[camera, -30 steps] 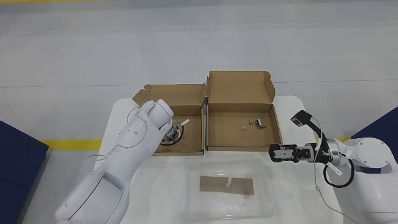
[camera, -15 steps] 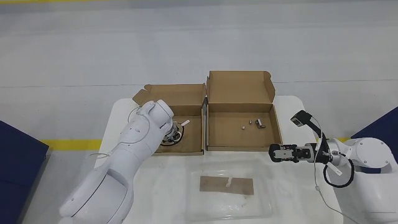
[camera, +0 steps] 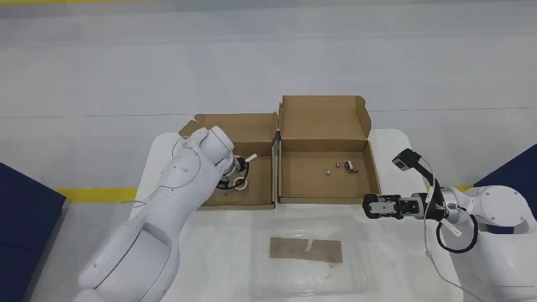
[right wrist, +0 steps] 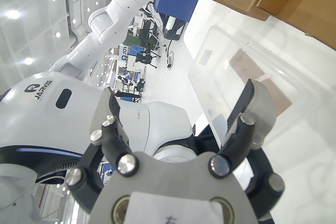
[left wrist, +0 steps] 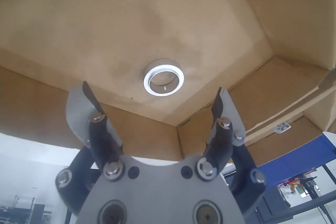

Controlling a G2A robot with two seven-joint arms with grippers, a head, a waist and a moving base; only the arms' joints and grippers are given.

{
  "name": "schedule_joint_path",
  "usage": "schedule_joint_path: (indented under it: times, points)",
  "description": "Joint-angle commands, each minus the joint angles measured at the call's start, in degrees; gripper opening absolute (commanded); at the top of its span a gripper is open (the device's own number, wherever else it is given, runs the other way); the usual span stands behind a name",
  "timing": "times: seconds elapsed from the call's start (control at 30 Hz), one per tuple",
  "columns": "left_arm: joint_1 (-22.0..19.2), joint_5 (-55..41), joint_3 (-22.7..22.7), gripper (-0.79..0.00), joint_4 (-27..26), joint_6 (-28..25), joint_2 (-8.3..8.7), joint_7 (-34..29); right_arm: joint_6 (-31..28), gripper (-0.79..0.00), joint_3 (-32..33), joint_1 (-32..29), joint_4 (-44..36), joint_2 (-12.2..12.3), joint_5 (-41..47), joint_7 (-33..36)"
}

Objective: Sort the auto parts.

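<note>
Two claws are seen spread wide, and nothing is held in either. One metal ring (left wrist: 163, 80) is laid flat on the floor of the left cardboard box (camera: 256, 132), opening upward, so no long axis is offered. It is framed just ahead of the left gripper (left wrist: 152, 88), between its fingers, untouched. From the right gripper (camera: 367, 207) it is found at nine o'clock, well apart; the left arm is judged nearer.

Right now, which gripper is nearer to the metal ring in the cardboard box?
Left. The left gripper is open right over the metal ring, inside its box. The right gripper is beside the front corner of the other box, well away from the ring.
</note>
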Motion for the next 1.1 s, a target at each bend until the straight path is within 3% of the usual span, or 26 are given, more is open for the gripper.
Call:
schedule_joint_path:
  times: [0.0, 0.1, 0.67, 0.77, 0.93, 1.07]
  points:
    - [0.15, 0.35, -0.66, 0.000, -2.01, 0.22, 0.83, -1.17, 0.00, 0.000, 0.00, 0.00, 0.00, 0.00, 0.00, 0.00]
    - [0.95, 1.60, -1.54, 0.000, -6.78, 1.13, 2.27, -3.10, 0.00, 0.000, 0.00, 0.00, 0.00, 0.00, 0.00, 0.00]
    - [0.95, 1.60, -1.54, 0.000, -6.78, 1.13, 2.27, -3.10, 0.00, 0.000, 0.00, 0.00, 0.00, 0.00, 0.00, 0.00]
    - [2.03, -1.81, -3.91, 0.000, -8.06, -1.64, 2.66, -2.33, 0.00, 0.000, 0.00, 0.00, 0.00, 0.00, 0.00, 0.00]
    - [5.94, -7.32, -9.91, 0.000, -15.83, -8.34, 4.94, -3.36, 0.00, 0.000, 0.00, 0.00, 0.00, 0.00, 0.00, 0.00]
    - [13.42, -9.72, -15.81, 0.000, -29.05, -11.13, 7.90, -6.70, 0.00, 0.000, 0.00, 0.00, 0.00, 0.00, 0.00, 0.00]
